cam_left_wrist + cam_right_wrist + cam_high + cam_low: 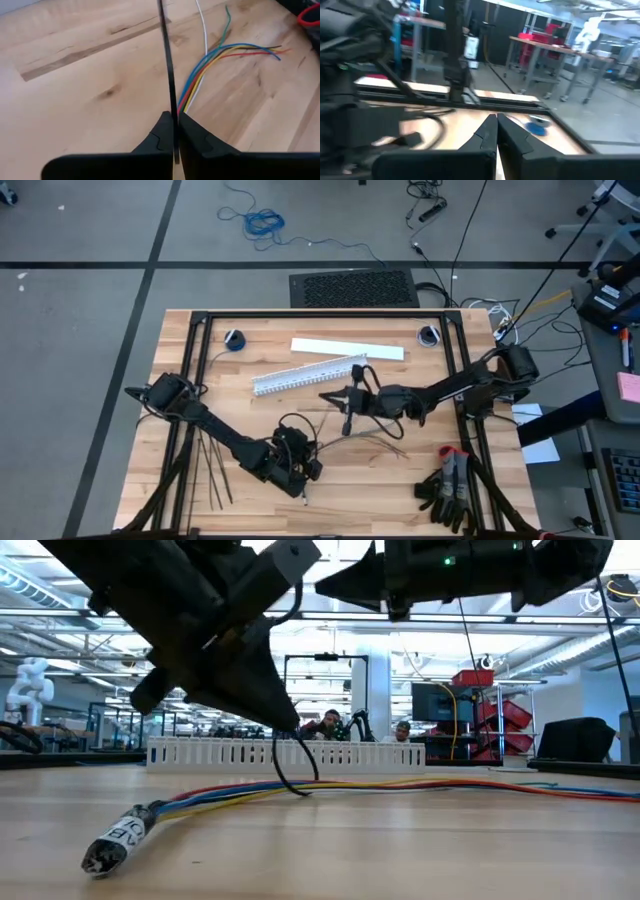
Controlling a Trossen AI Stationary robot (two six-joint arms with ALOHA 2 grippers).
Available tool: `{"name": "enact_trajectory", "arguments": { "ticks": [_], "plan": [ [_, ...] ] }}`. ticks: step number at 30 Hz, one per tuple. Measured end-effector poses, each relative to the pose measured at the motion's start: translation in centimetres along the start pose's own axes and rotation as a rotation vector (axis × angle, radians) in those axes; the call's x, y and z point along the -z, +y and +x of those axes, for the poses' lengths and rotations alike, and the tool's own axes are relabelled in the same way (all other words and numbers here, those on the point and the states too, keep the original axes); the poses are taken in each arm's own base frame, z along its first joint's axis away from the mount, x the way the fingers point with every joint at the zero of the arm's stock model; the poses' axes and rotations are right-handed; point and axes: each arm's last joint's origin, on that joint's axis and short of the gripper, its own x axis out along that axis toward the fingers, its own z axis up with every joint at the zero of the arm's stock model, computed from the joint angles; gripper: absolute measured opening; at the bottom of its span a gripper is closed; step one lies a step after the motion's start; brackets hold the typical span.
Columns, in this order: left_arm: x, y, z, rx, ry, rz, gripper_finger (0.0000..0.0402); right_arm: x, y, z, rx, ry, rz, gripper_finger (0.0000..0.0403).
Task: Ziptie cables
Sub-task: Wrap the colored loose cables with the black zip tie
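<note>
Currently table [200,345] carries white slotted duct [305,373] behind the work area, spare zipties [212,470] lying near the left arm's base, cables [330,787] flat mid-table just right of left gripper [175,131], which is clamped on one ziptie [167,65]. Right gripper [496,131] hangs above the table, fingers together, holding nothing. Step looks like threading: strip needs to go under the bundle; flat wires block that, likely need lifting

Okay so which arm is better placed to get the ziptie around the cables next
Probably the left. The left gripper is shut on a ziptie that lies right beside the cables. The right gripper is closed, holds nothing visible, and is raised above the table.
</note>
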Motion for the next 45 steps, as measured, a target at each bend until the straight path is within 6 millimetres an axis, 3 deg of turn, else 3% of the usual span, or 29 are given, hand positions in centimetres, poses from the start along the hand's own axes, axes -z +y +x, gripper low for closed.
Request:
{"name": "enact_trajectory", "arguments": {
  "ticks": [7,12,16,22,26,29,35,45],
  "plan": [
    [0.3,0.2,-0.3,-0.018,-0.012,0.006,0.0009,-0.2,-0.8,-1.8,0.009,0.085,-0.034,0.0000],
    [0.3,0.2,-0.3,-0.023,-0.028,0.015,0.0009,1.5,0.1,-2.7,-0.265,0.212,0.109,0.0005],
    [0.2,0.2,-0.3,-0.029,-0.054,0.019,0.0009,3.2,2.0,-3.0,-0.393,0.278,0.160,0.0041],
    [0.1,0.2,-0.3,-0.033,-0.075,0.029,0.0009,5.4,4.2,-2.1,-0.295,0.238,0.290,0.0129],
    [0.1,0.2,-0.3,-0.036,-0.083,0.029,0.0009,6.9,4.4,-1.1,-0.180,0.121,0.455,0.0166],
    [0.1,0.2,-0.3,-0.038,-0.089,0.030,0.0009,7.8,4.1,-0.5,-0.167,0.070,0.553,0.0174],
    [0.1,0.3,-0.3,-0.051,-0.098,0.042,0.0008,9.6,4.0,-0.2,-0.141,0.131,0.633,0.0175],
    [0.0,0.4,-0.3,-0.056,-0.104,0.044,0.0008,9.5,5.1,-0.6,-0.218,0.148,0.674,0.0167]
  ]
}}
